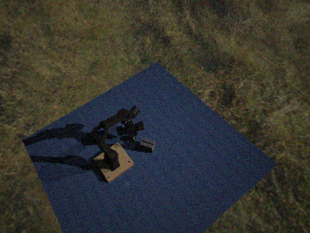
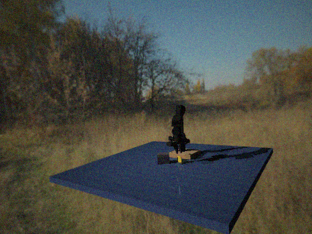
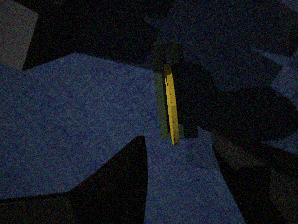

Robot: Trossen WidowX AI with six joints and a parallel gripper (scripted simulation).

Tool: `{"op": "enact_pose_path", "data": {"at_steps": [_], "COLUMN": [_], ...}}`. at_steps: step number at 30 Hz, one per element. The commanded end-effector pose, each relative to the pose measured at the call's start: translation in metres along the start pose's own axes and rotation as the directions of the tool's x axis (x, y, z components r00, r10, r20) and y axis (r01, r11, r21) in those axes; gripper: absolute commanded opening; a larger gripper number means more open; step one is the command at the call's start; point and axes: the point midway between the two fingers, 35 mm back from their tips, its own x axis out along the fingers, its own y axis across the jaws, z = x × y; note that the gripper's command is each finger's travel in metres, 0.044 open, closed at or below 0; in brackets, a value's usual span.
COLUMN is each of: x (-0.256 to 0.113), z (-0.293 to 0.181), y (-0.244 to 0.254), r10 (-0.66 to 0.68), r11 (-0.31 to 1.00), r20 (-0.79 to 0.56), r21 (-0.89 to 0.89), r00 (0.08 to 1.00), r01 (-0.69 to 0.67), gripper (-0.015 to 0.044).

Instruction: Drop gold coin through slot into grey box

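Observation:
The gold coin [image 1: 134, 138] [image 2: 179, 159] [image 3: 172, 107] stands on its edge in the dark-green holder [image 3: 160, 107], showing as a thin yellow strip in the wrist view. My gripper [image 1: 132, 134] [image 2: 179, 152] [image 3: 178, 140] is partly open and points down close above the coin. In the wrist view its two dark fingers stand apart, one on each side of the line of the coin's near end, with nothing gripped. The closed grey box [image 1: 147, 144] [image 2: 163, 158] [image 3: 14, 32] is beside the coin; its dark slot shows in the top view.
The arm's wooden base plate [image 1: 124, 163] [image 2: 191, 155] is close to the holder and box. All stand on the blue table [image 1: 199, 150] [image 2: 134, 180]. Dark shadows of the arm and box cross the table and partly hide the holder's surroundings.

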Motion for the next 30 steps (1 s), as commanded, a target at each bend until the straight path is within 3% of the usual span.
{"op": "enact_pose_path", "data": {"at_steps": [1, 30], "x": [0.006, 0.053], "z": [0.001, 0.001], "y": [-0.001, 0.000], "r10": [-0.010, -0.010], "r11": [1.000, 1.000], "r20": [0.005, 0.005], "r21": [0.003, 0.003], "r00": [1.000, 1.000], "r01": [0.010, 0.010], "gripper": [0.0161, 0.0161]}}
